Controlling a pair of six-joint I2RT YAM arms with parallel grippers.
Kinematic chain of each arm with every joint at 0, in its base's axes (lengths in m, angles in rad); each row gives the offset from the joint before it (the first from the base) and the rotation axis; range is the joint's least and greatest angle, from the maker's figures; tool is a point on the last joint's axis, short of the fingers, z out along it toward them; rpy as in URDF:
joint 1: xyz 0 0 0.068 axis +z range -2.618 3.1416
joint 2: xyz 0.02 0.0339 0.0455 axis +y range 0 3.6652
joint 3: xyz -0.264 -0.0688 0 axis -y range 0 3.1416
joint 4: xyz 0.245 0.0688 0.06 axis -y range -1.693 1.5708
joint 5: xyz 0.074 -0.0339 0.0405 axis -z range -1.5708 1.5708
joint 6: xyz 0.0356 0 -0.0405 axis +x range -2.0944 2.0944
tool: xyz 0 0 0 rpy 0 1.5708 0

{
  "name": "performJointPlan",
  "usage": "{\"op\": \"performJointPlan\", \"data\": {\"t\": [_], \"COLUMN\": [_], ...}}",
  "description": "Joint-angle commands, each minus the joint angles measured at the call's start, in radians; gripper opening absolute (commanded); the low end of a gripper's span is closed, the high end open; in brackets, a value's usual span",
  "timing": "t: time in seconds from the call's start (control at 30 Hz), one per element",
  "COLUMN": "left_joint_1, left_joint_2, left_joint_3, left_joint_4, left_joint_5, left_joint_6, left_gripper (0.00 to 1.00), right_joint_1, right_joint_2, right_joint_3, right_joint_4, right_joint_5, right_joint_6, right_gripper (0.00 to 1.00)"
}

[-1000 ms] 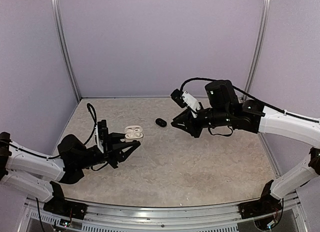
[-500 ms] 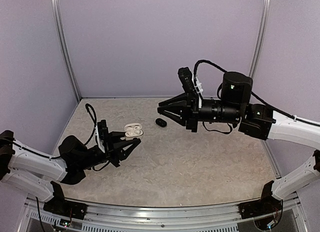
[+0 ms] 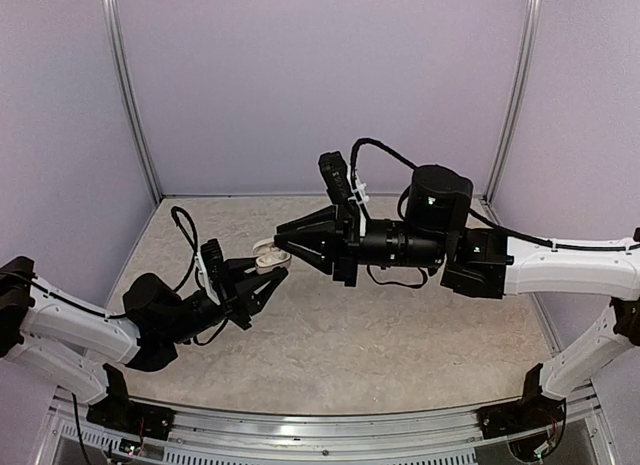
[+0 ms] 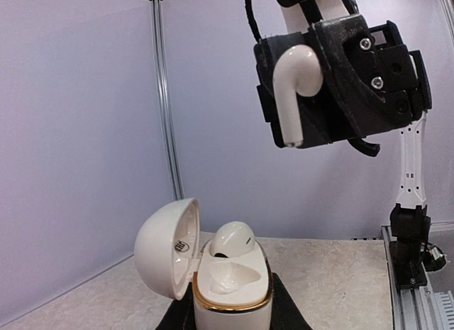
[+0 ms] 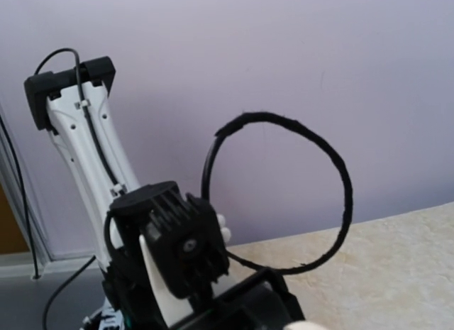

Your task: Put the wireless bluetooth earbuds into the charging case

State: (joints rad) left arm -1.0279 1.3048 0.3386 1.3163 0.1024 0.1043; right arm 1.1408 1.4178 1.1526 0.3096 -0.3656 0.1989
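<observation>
My left gripper [image 4: 233,317] is shut on the white charging case [image 4: 230,291], holding it upright with its lid open to the left. One white earbud [image 4: 234,239] sits in the far slot; the near slot [image 4: 228,279] is empty. My right gripper [image 4: 316,69] is shut on a second white earbud [image 4: 296,85] with its stem pointing down, above and slightly right of the case and apart from it. In the top view the right gripper [image 3: 283,241] hangs over the case [image 3: 267,263], which the left gripper [image 3: 266,275] holds. The black earbuds are out of view.
The right arm [image 3: 400,247] stretches across the middle of the mat and covers the spot where a black case lay. The right wrist view shows the left arm [image 5: 167,248] and its looped black cable [image 5: 346,195]. Purple walls enclose the mat.
The right arm has swung left and tilted its gripper up to about level, bringing the white earbud from mid-table to just above the open case. The left gripper has moved slightly forward with the case.
</observation>
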Motion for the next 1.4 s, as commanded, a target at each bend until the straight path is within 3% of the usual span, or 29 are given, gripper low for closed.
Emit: {"op": "performJointPlan", "data": {"t": [0.0, 0.9, 1.37], "left_joint_1": [-0.015, -0.051, -0.059], "left_joint_2": [0.02, 0.085, 0.09], "left_joint_3": [0.036, 0.063, 0.064], "left_joint_4": [0.058, 0.159, 0.175], "left_joint_5": [-0.092, -0.228, -0.242], "left_joint_6": [0.045, 0.089, 0.099], "left_gripper": [0.06, 0.06, 0.06], "right_joint_1": [0.022, 0.082, 0.097], "right_joint_2": [0.035, 0.136, 0.17], "right_joint_3": [-0.008, -0.04, -0.039], "right_joint_4": [0.109, 0.251, 0.269], "right_joint_5": [0.046, 0.31, 0.374], "right_joint_6": [0.051, 0.079, 0.079], "right_gripper": [0.15, 0.13, 0.13]}}
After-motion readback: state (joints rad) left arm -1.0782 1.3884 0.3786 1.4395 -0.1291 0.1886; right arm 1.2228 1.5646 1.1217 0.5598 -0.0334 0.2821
